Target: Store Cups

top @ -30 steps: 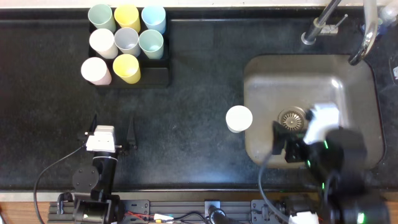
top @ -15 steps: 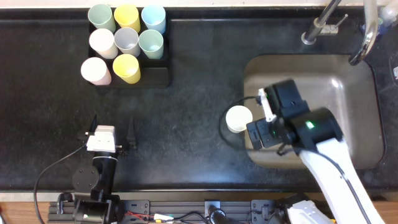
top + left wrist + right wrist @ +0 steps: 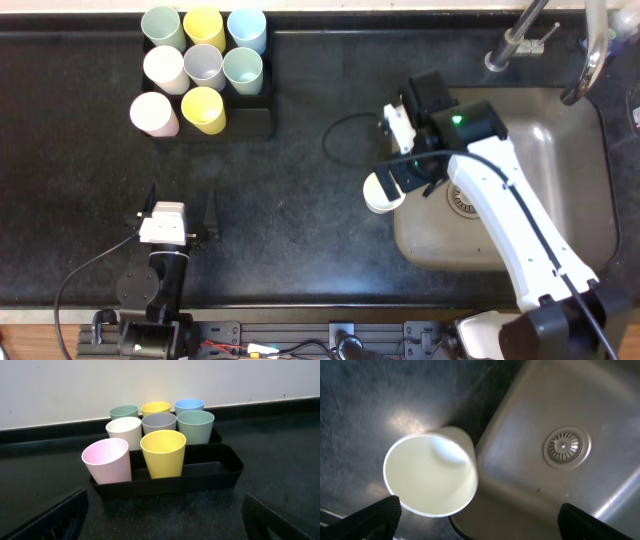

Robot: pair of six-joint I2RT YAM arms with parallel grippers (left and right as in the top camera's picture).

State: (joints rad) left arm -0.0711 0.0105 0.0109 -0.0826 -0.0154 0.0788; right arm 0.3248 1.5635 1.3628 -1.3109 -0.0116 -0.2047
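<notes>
A white cup (image 3: 381, 192) stands upright on the dark counter, just beside the sink's left rim. In the right wrist view the white cup (image 3: 430, 475) is seen from above, its mouth open and empty. My right gripper (image 3: 400, 178) hovers over it, open, with its fingers (image 3: 376, 516) spread wide and nothing between them. A black tray (image 3: 256, 126) at the back left holds several upright cups, among them a pink cup (image 3: 106, 460) and a yellow cup (image 3: 163, 452) in its front row. My left gripper (image 3: 181, 212) rests open near the front left, facing the tray (image 3: 234, 467).
The steel sink (image 3: 560, 140) with its drain (image 3: 564, 446) lies right of the white cup, and a faucet (image 3: 517, 37) stands behind it. The tray's front right slot (image 3: 212, 469) is free. Bare counter stretches between tray and sink.
My right arm has swung from over the sink, down and left, until its gripper is above the white cup. The cup and the left arm have not moved.
</notes>
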